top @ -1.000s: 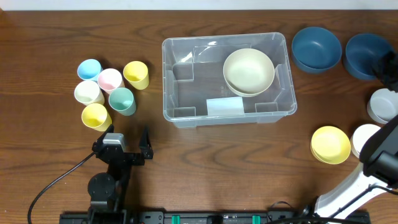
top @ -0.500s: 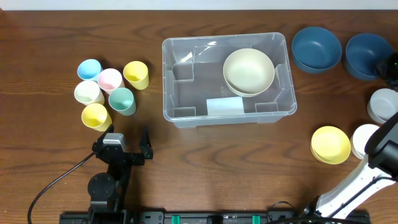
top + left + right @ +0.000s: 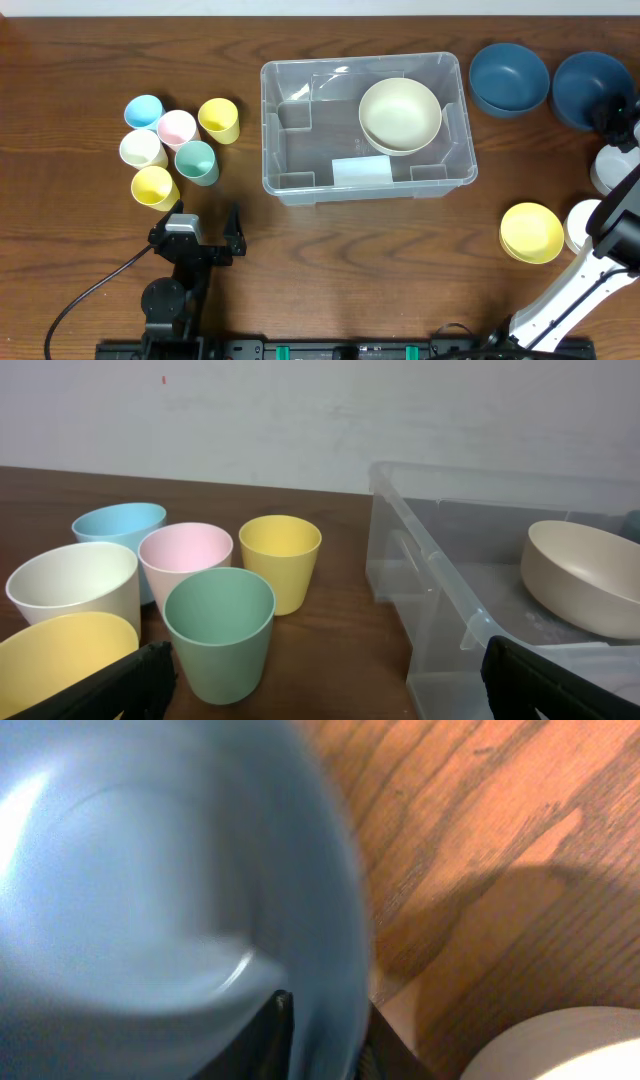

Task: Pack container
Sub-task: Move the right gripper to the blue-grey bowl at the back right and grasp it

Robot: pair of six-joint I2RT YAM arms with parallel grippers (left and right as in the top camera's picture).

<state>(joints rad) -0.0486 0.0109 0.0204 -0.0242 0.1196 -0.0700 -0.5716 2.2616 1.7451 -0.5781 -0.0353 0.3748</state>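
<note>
Clear plastic container (image 3: pixel 268 130) sits mid-table, a bit toward the far edge, w/ a white label (image 3: pixel 360 170) on its near wall. Inside there is only a stack of cream bowls (image 3: pixel 400 115), at the bin's far-right end. The rest of its floor is bare, so packing looks barely begun.

Not yet packed, all on the wood table (image 3: pixel 90 250):
- Six small cups (image 3: pixel 178 140) clustered near the left edge: blue, pink, white, green, 2 yellow.
- Two dark blue bowls at the far-right corner.
- Yellow bowl stack (image 3: pixel 531 232) near the right edge, toward the front.
- White bowls (image 3: pixel 612 168) by the right edge, partly hidden by the right arm, so the count is unclear.

Right gripper (image 3: pixel 620 112) is at the rim of the rightmost dark blue bowl (image 3: pixel 580 85). The right wrist view is blurred but shows the bowl's wall running down betw. the two fingers (image 3: pixel 272 1035), which appear clenched on the rim. Judgement: the step in hand is grasping this bowl to carry it to the bin.

Left gripper (image 3: pixel 205 220) is near the front edge, left side. Its jaws are released wide and hold nothing, w/ the cups just beyond it.
</note>
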